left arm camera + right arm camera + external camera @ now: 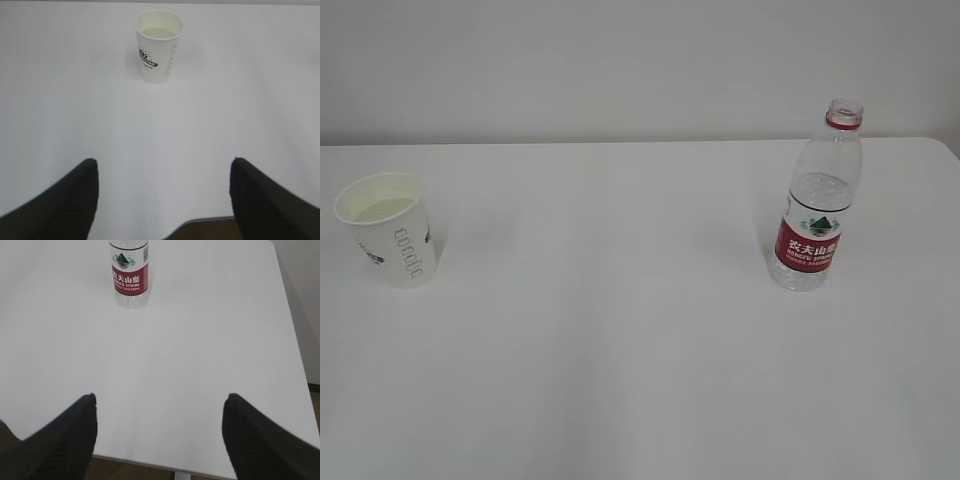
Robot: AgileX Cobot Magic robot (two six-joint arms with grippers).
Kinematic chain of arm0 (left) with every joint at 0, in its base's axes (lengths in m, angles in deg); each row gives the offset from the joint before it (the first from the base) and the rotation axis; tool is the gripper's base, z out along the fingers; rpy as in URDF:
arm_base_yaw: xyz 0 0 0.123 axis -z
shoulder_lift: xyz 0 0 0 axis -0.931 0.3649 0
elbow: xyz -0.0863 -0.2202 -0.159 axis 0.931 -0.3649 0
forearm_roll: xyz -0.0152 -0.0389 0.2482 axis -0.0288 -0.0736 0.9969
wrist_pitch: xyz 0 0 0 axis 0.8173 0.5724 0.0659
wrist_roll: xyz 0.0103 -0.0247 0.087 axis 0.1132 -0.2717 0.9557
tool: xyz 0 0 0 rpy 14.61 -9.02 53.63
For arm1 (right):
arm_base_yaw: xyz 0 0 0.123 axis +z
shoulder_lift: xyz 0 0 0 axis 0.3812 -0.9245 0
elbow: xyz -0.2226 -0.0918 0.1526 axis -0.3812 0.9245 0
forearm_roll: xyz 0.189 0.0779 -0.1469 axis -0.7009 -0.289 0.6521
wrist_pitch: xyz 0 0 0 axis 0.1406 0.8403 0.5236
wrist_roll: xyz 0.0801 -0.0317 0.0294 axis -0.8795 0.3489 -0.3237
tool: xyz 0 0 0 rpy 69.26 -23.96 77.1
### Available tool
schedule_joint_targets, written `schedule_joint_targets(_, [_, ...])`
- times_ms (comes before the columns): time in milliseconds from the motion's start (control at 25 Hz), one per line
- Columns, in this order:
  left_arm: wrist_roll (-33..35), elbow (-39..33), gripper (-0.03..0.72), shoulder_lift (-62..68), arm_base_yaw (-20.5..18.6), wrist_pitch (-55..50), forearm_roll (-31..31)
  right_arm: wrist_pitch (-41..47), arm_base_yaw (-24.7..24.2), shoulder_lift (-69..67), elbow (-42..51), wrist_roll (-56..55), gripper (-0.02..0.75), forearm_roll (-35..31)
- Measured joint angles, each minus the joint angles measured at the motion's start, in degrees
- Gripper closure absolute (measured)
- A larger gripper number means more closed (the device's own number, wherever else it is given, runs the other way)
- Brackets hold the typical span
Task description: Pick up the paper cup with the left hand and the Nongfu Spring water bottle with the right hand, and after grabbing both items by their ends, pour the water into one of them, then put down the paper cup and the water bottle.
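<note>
I am a two-armed robot at a plain white table (640,380), and neither of my hands holds anything. My left hand (162,200) shows only in the left wrist view, as two black fingers at the lower left and lower right of the frame, spread wide with bare table between them. The paper cup (159,46) stands upright at the top centre of that view, well ahead of the fingers and roughly in line with the gap, which I judge suits a straight reach forward. Its green lettering faces the camera, and there seems to be pale liquid inside, though I cannot be sure. My right hand (159,437) appears the same way in the right wrist view, fingers wide apart and empty, low in the frame over the near table edge. The water bottle (129,277) stands upright at the upper left of that view, its red label facing me, a little left of the gap's centre. In the exterior view the cup sits at the far left and the bottle at the right, well apart; the bottle has no cap on, and water (807,275) fills only its lower part. Nothing else lies on the table, so nothing blocks either reach. Neither hand appears in the exterior view.
</note>
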Motion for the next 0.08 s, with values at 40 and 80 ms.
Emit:
schedule_joint_targets(40, [0.00,0.00,0.101,0.00,0.00,0.00,0.00,0.00,0.00,0.00,0.00,0.00,0.147,0.00])
schedule_joint_targets(80, [0.00,0.00,0.101,0.00,0.00,0.00,0.00,0.00,0.00,0.00,0.00,0.00,0.147,0.00])
